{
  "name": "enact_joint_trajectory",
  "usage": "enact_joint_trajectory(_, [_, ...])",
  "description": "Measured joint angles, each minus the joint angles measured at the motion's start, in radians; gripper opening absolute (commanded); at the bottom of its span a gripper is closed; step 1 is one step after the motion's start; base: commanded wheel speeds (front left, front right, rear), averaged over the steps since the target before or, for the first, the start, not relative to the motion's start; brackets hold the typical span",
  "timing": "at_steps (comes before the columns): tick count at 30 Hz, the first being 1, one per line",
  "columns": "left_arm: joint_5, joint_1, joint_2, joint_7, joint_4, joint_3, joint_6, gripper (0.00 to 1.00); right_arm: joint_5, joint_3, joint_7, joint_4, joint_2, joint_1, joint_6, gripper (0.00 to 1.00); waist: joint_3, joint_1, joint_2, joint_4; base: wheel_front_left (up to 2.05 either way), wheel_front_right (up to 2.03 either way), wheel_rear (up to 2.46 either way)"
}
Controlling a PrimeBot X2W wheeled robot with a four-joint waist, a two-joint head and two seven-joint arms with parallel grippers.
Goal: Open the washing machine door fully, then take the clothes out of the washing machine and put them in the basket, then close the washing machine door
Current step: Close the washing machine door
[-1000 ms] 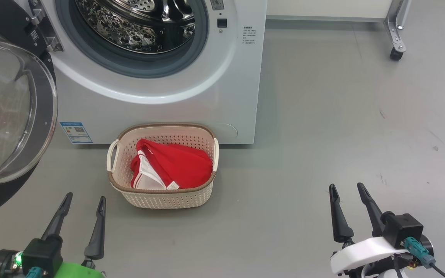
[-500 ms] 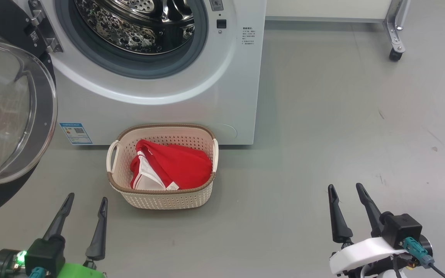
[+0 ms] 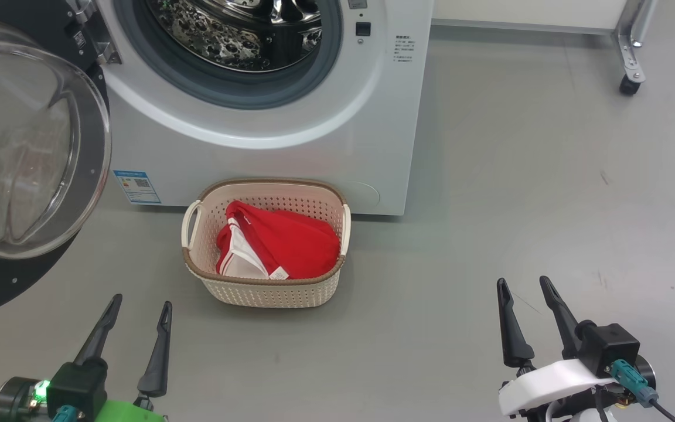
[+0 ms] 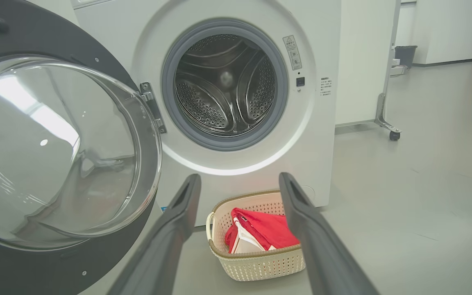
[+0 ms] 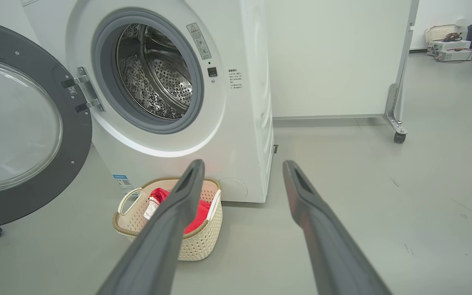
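My head camera has shifted: the washing machine [image 3: 290,158], the washing machine door [image 3: 21,146] and the basket [image 3: 267,293] all sit further right and slightly higher in frame. The basket now lies nearer the jaws of my right gripper [image 3: 521,281], a touch farther ahead of my left gripper [image 3: 142,300].

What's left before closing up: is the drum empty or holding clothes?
Empty, as far as visible: the drum shows bare perforated steel; the clothes lie in the basket.

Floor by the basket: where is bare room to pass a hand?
Widest bare floor lies right of the washing machine and basket. A narrower strip runs between the basket and the open door. Crowded: between basket and machine front.
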State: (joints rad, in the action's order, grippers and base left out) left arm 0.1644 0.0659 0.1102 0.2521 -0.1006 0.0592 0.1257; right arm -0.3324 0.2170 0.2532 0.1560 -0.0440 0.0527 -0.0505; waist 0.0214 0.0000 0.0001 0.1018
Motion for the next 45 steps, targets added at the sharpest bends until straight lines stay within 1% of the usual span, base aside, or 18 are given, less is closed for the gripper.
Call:
enact_joint_trajectory(6, [0.0, -0.001, 0.0, 0.0, -0.009, -0.003, 0.0, 1.0, 0.0, 0.008, 0.0, 0.0, 0.0, 0.0, 0.0, 1.0, 0.005, 0.0, 0.0, 0.054, 0.0, 0.0, 0.0])
enact_joint_trajectory(13, [0.0, -0.002, -0.001, 0.0, -0.02, -0.013, 0.0, 1.0, 0.0, 0.017, 0.0, 0.001, 0.0, -0.001, 0.0, 1.0, 0.004, 0.0, 0.0, 0.135, 0.0, 0.0, 0.0])
enact_joint_trajectory(14, [0.0, -0.002, -0.001, 0.0, -0.02, -0.013, 0.0, 1.0, 0.0, 0.017, 0.0, 0.001, 0.0, -0.001, 0.0, 1.0, 0.004, 0.0, 0.0, 0.135, 0.0, 0.0, 0.0])
enact_joint_trajectory(22, [-0.008, -0.002, -0.002, 0.0, -0.027, -0.027, 0.0, 1.0, -0.003, 0.04, 0.0, 0.013, 0.0, -0.002, -0.01, 1.0, -0.004, 0.0, 0.0, 0.24, 0.0, 0.0, 0.0])
enact_joint_trajectory(27, [-0.014, -0.002, -0.004, 0.0, -0.031, -0.029, 0.0, 1.0, -0.005, 0.046, 0.0, 0.016, 0.0, -0.002, -0.01, 1.0, -0.011, 0.0, 0.0, 0.308, 0.0, 0.0, 0.0])
enact_joint_trajectory(31, [-0.015, 0.0, -0.004, 0.0, -0.024, -0.062, 0.0, 1.0, -0.011, 0.079, 0.0, 0.023, 0.0, -0.011, -0.011, 1.0, -0.014, 0.0, 0.0, 0.359, 0.0, 0.0, 0.0])
enact_joint_trajectory(33, [-0.015, 0.0, -0.004, 0.0, -0.019, -0.079, 0.0, 1.0, -0.011, 0.095, 0.0, 0.029, 0.0, -0.027, -0.019, 1.0, -0.013, 0.0, 0.0, 0.38, 0.0, 0.0, 0.0])
enact_joint_trajectory(36, [-0.015, 0.001, -0.004, 0.0, -0.013, -0.096, -0.001, 1.0, -0.011, 0.113, 0.0, 0.041, 0.0, -0.047, -0.021, 1.0, -0.009, 0.0, 0.0, 0.403, 0.0, 0.0, 0.0])
enact_joint_trajectory(38, [-0.015, 0.001, -0.005, 0.0, -0.01, -0.104, -0.002, 1.0, -0.011, 0.122, 0.0, 0.051, 0.0, -0.056, -0.027, 1.0, -0.006, 0.0, 0.0, 0.413, 0.0, 0.0, 0.0])
enact_joint_trajectory(45, [-0.015, 0.006, -0.008, 0.0, 0.001, -0.118, -0.002, 1.0, -0.019, 0.132, 0.0, 0.071, -0.001, -0.073, -0.028, 1.0, -0.008, 0.0, 0.0, 0.42, 0.0, 0.0, 0.0])
